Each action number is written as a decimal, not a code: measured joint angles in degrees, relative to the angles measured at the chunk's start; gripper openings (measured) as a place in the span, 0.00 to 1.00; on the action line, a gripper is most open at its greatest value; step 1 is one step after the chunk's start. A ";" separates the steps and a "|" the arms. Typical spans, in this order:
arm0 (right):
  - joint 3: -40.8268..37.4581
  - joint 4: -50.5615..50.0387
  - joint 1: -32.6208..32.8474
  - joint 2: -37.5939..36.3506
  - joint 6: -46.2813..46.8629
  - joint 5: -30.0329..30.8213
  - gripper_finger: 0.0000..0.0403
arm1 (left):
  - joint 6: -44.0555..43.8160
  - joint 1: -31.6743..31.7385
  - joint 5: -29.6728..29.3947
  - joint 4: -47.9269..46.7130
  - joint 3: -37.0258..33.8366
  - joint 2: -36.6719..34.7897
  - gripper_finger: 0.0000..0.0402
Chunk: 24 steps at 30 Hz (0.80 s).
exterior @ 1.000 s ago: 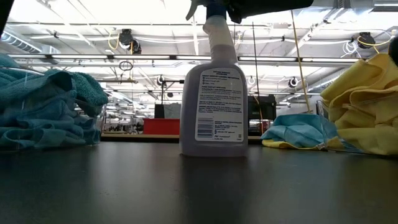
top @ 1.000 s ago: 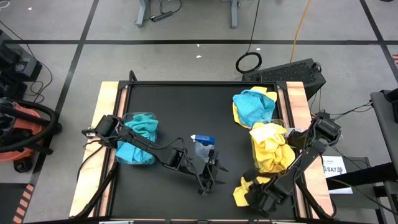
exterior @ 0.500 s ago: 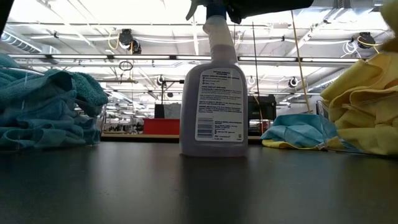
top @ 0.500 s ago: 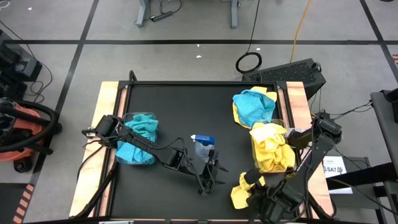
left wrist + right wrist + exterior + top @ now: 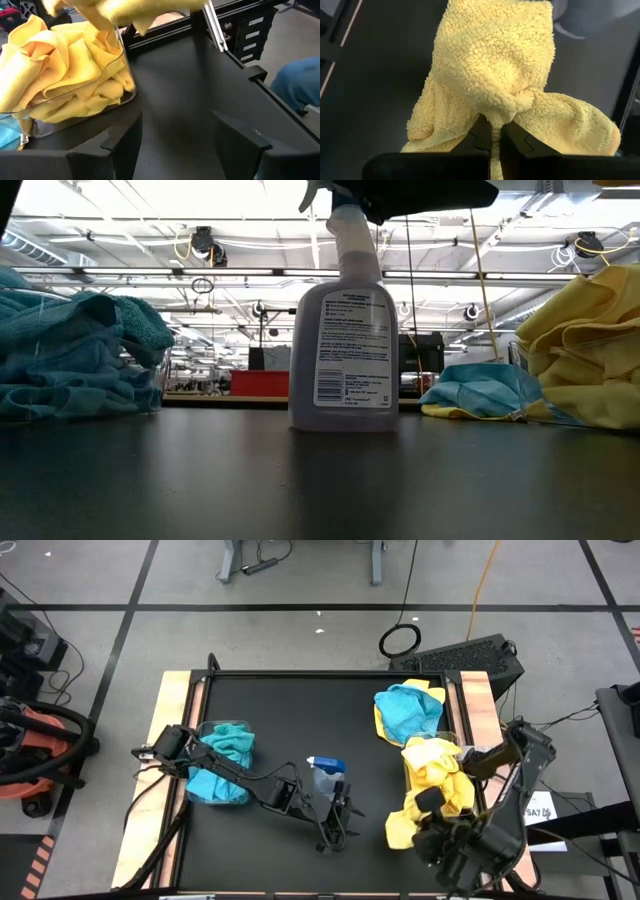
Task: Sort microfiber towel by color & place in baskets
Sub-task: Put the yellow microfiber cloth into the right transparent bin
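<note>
Lower right of the worktop point(image 5: 300, 710): right gripper point(image 5: 492, 131), jaws clamped on a yellow towel point(image 5: 495, 70); left gripper point(image 5: 175, 137), jaws apart, centre.

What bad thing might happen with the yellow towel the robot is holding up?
1. The right gripper pinches only a small fold of the yellow towel, so it might slip out.
2. The yellow basket is already heaped above its rim, so another towel could slide off onto the table.
3. The spray bottle stands close by the left gripper, which waits open; a swinging towel or arm could possibly tip it.
</note>
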 joint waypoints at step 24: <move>-0.47 1.56 4.41 -20.07 -11.22 2.42 0.01 | 0.19 0.66 0.02 0.36 0.00 0.00 0.57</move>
